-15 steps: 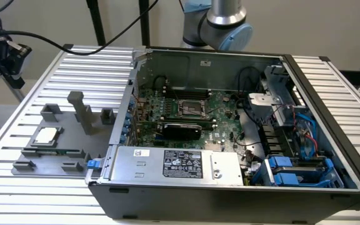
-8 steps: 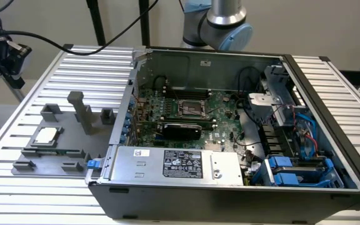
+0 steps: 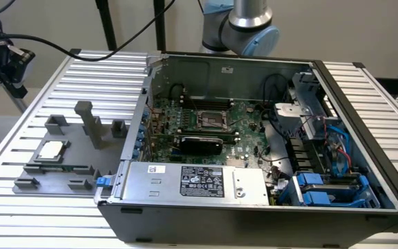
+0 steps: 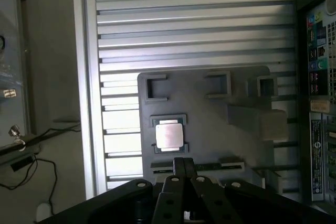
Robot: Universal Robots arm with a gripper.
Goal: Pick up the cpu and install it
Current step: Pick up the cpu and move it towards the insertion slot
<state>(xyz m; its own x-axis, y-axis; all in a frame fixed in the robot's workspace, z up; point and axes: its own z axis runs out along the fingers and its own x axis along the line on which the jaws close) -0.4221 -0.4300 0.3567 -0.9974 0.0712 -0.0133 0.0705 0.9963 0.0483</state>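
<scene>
The cpu (image 3: 50, 150) is a small silvery square chip lying flat in a holder on the grey fixture plate (image 3: 60, 179), outside the computer case on the exterior view's left. In the wrist view the cpu (image 4: 169, 135) lies in its grey frame. My gripper (image 4: 184, 164) hangs well above it, its two black fingers pressed together and nothing between them. The motherboard's cpu socket (image 3: 213, 120) sits open inside the case, with nothing in it.
The open computer case (image 3: 254, 218) fills the middle and right of the ribbed metal table (image 3: 19, 212). Grey fixture blocks and a tall post (image 3: 91, 124) stand around the cpu. Cables and drive bays (image 3: 330, 189) crowd the case's right side. The arm's base (image 3: 244, 26) stands behind the case.
</scene>
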